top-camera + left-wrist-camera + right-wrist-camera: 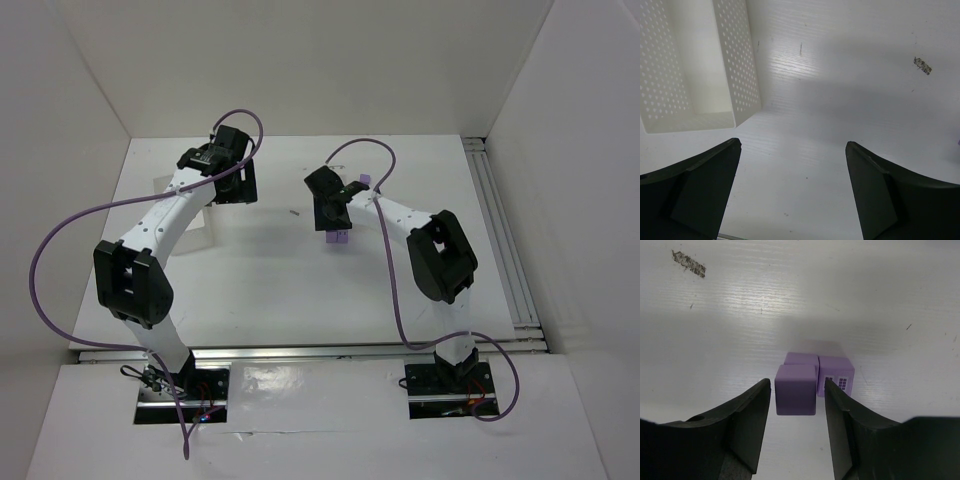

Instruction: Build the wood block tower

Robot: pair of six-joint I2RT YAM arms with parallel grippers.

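Observation:
Three light-purple blocks are close together, two side by side on the white table and one on top of the left one. In the right wrist view the nearest block (795, 389) sits between my fingers, with a small gap on each side. A second block (801, 358) is right beneath it. A third block (836, 374), with a printed window pattern, stands to their right. From above the group (338, 237) shows just below my right gripper (330, 215), which is open (797, 385). Another purple piece (364, 181) shows behind the right arm. My left gripper (792, 144) is open and empty over bare table (232, 185). No dark blue notched block is in view.
A white perforated tray (735, 75) stands at the far left of the left gripper, partly hidden under the left arm from above (205, 222). A small dark scuff (688, 263) marks the table between the arms. White walls enclose the table; a rail (500, 230) runs along the right.

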